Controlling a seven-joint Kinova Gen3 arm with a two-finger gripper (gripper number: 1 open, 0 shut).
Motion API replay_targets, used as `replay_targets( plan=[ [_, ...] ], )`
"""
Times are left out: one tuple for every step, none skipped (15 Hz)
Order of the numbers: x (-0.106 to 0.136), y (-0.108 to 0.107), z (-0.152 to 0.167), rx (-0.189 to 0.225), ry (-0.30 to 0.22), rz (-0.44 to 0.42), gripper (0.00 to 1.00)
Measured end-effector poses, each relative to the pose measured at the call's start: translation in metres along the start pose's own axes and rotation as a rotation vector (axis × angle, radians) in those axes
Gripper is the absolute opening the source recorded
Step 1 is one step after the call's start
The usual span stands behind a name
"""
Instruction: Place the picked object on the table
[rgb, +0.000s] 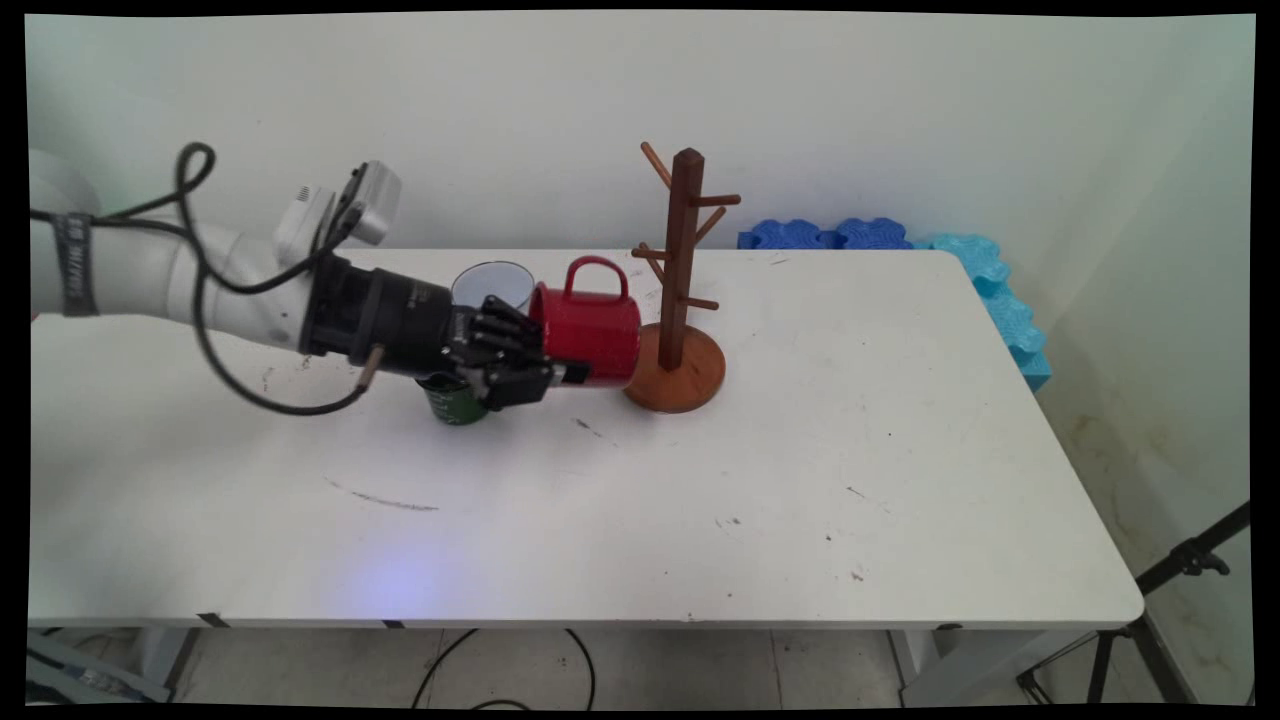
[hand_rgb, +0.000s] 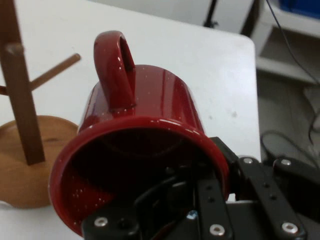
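My black gripper (rgb: 560, 372) is shut on the rim of a red enamel mug (rgb: 590, 325), which it holds sideways above the table with the handle up. In the hand view the red mug (hand_rgb: 145, 135) fills the middle, one finger (hand_rgb: 165, 200) inside its mouth and the other outside the wall. Just right of the mug stands a brown wooden mug tree (rgb: 680, 290) on a round base, its pegs bare; the mug tree (hand_rgb: 20, 110) shows at the left of the hand view. A green mug (rgb: 455, 398) sits under my wrist, and a white mug (rgb: 492, 285) stands behind it.
The white table (rgb: 800, 480) ends in edges at the right and front. Blue foam pieces (rgb: 900, 240) lie along the far right corner and down the right side. A black tripod (rgb: 1180, 570) stands on the floor at the right.
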Motion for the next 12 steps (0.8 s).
replay_targets(
  plan=[
    [0.002,0.000,-0.007,-0.013,-0.016,0.039,0.00],
    [0.005,-0.001,-0.013,-0.025,-0.030,0.073,0.00],
    [0.009,-0.003,-0.021,-0.041,-0.043,0.112,0.00],
    [0.015,-0.006,-0.030,-0.059,-0.053,0.148,0.00],
    [0.020,-0.008,-0.039,-0.076,-0.062,0.180,0.00],
    [0.024,-0.010,-0.045,-0.088,-0.066,0.200,0.00],
    [0.030,-0.012,-0.054,-0.103,-0.074,0.229,0.00],
    [0.034,-0.013,-0.060,-0.111,-0.080,0.246,0.00],
    [0.040,-0.015,-0.068,-0.120,-0.092,0.270,0.00],
    [0.047,-0.016,-0.078,-0.126,-0.109,0.292,0.00],
    [0.053,-0.018,-0.088,-0.126,-0.131,0.309,0.00],
    [0.057,-0.019,-0.096,-0.124,-0.152,0.320,0.00]
  ],
)
